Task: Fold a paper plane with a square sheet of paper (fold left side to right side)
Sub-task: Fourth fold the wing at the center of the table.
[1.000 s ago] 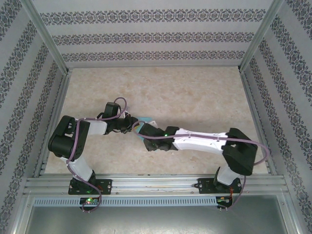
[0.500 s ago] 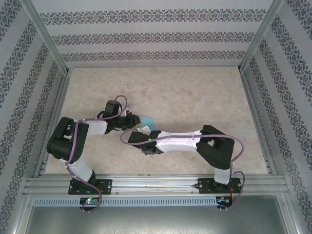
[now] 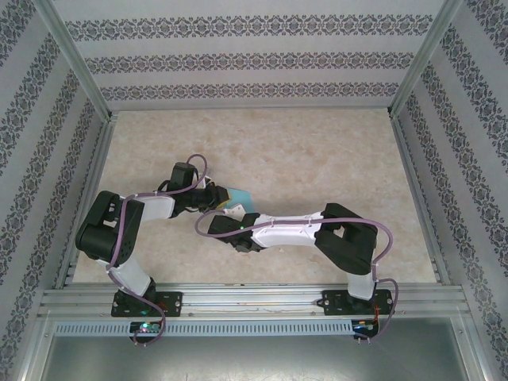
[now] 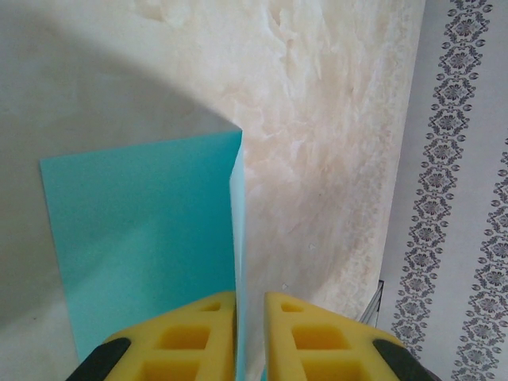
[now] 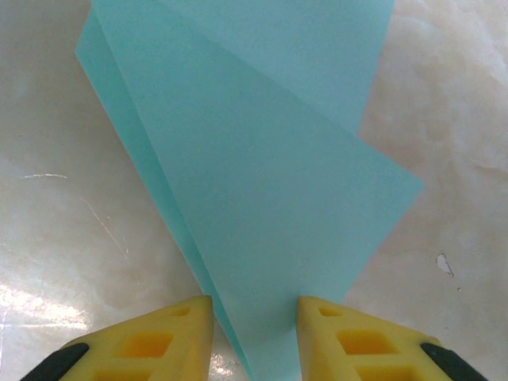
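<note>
- At left, the left claw is slightly open around a raised edge of the turquoise sheet of paper. The thin flap stands upright between its yellow fingers.
- Beyond that flap, the rest of the sheet lies flat on the pale marbled desk, partly in shadow.
- At centre, seen from above, the sheet sits in the near half of the desk. It shows as a small blue patch between the two wrists.
- At right, the right claw hangs low over the desk, narrowly parted. One yellow finger stands on either side of the sheet's tapering near end, and they are not clamped together. Whether they touch the paper cannot be told.
- In the right wrist view the sheet shows overlapping layers, with one slanted flap lying across another.
</note>
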### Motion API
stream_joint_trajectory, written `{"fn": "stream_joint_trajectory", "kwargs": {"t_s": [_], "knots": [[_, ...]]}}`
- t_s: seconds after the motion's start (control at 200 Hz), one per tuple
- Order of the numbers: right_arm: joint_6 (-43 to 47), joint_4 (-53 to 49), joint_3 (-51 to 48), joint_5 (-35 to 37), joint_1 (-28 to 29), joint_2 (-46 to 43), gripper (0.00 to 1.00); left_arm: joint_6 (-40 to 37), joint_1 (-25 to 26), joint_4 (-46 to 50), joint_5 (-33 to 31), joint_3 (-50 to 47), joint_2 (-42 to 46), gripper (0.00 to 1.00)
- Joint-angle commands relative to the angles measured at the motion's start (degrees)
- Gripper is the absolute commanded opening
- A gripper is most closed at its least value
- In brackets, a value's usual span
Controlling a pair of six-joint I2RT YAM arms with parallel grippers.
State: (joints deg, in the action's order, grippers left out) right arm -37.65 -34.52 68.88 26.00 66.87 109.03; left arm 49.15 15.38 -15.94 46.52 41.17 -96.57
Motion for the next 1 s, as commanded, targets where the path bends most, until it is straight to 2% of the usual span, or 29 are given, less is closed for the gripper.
{"fn": "stream_joint_trajectory", "kwargs": {"t_s": [0.0,0.13,0.4,0.58,0.779,0.904,0.999], "knots": [[-0.76,-1.3,1.25,1.8,-0.51,1.35,0.31,0.71,0.76,-0.4,0.76,1.27,1.21,0.16],[-0.76,-1.42,1.26,1.87,-0.59,1.47,0.25,0.59,0.78,-0.25,0.59,1.22,1.21,0.16],[-0.58,-1.42,1.17,1.51,-0.87,1.64,0.06,-0.83,0.74,1.8,-0.52,1.09,2.31,0.17],[0.5,-0.78,0.62,-0.33,-1.48,0.87,0.0,-3.23,-0.51,5.33,-1.33,0.81,5.16,0.25],[4.15,7.54,-4.62,-7.91,-3.29,-4.72,0.0,-7.99,-6.07,12.94,-0.94,-0.1,11.23,0.35],[5.71,14.65,-9.44,-16.16,-5.52,-8.29,0.0,-10.31,-10.21,16.46,0.51,-0.89,14.02,0.36],[6.32,19.0,-12.68,-22.12,-7.37,-10.23,0.0,-12.04,-11.16,18.93,0.84,-1.13,15.15,0.36]]}}
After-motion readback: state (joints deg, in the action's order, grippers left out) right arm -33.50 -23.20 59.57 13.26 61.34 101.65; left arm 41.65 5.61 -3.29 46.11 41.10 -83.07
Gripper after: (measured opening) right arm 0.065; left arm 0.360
